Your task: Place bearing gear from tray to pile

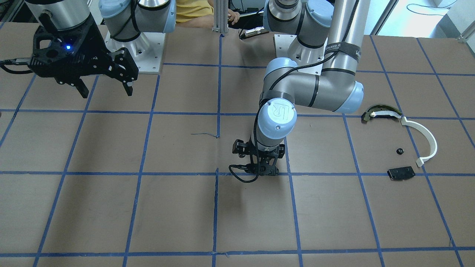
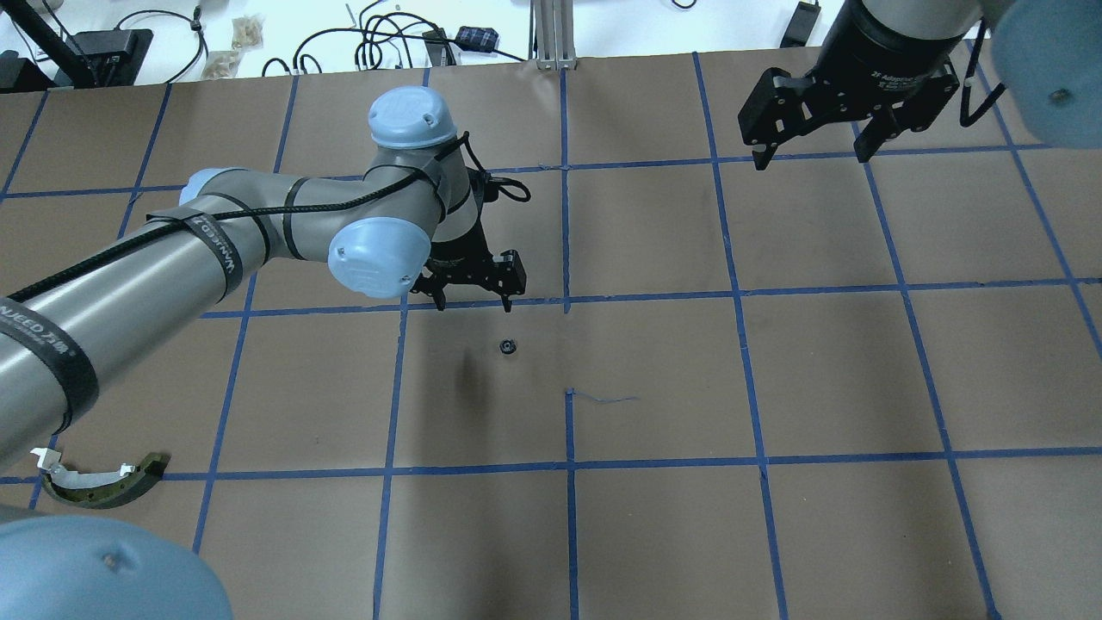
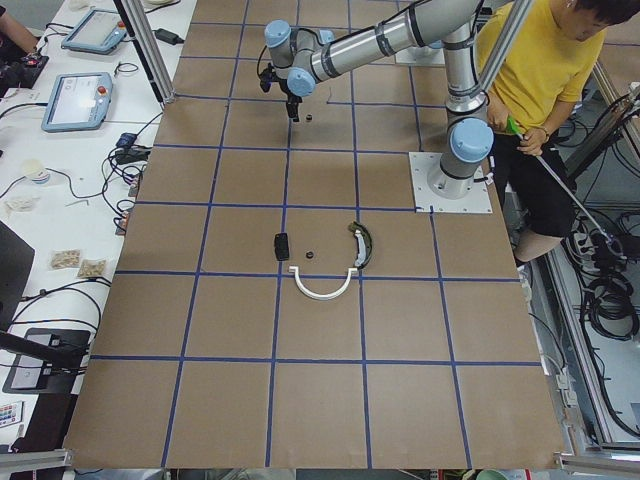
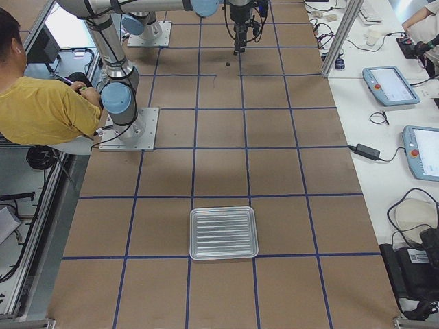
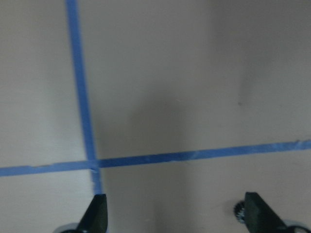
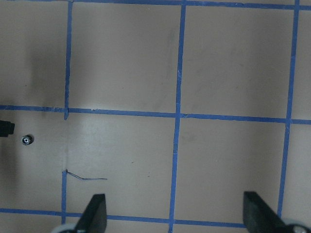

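My left gripper (image 2: 473, 304) hangs spread, holding nothing; one bearing gear (image 2: 508, 346) lies just beside its fingertip. My right gripper (image 2: 809, 159), also spread, is well apart. The pile (image 1: 400, 151), far off: one white arc strip (image 1: 433, 144), one dark curved piece (image 1: 382, 112), one black plate (image 1: 400, 173), one small round piece (image 3: 307, 254)

Front cam: tips of the left gripper (image 2: 473, 301) don't show, its own wrist covers them. The bearing gear (image 2: 508, 346) just beside it shows under its left finger. Left wrist cam's blurred: gear's a fuzzy speck half behind one fingertip (image 5: 257, 216), both tips cut by btm edge. Overhead: pile (image 1: 400, 173), well apart from the left gripper, is mostly under the arm. I only get the dark curved piece (image 2: 129, 475) and a bit of white strip (image 2: 52, 461). Side cams: gear too small to make out.
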`<action>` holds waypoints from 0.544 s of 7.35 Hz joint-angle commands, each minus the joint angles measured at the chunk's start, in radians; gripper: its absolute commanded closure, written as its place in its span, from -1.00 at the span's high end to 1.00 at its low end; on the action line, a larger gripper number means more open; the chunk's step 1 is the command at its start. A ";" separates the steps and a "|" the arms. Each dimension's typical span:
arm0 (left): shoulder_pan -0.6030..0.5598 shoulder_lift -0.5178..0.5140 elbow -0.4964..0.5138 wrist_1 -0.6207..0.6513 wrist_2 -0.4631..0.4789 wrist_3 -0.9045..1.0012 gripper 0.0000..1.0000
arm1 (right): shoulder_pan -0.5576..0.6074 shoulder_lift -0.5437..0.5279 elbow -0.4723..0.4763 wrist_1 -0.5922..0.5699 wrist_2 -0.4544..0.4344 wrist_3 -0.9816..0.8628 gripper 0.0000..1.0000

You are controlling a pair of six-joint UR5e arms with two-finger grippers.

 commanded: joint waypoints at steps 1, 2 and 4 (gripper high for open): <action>-0.050 -0.028 -0.012 0.013 0.000 -0.005 1.00 | -0.001 0.001 0.000 0.001 -0.001 0.000 1.00; -0.059 -0.048 -0.017 0.013 0.004 -0.005 1.00 | -0.001 -0.001 0.000 -0.002 -0.003 0.002 1.00; -0.059 -0.074 -0.017 0.013 0.008 -0.005 0.95 | -0.013 -0.001 -0.002 0.002 -0.003 0.000 1.00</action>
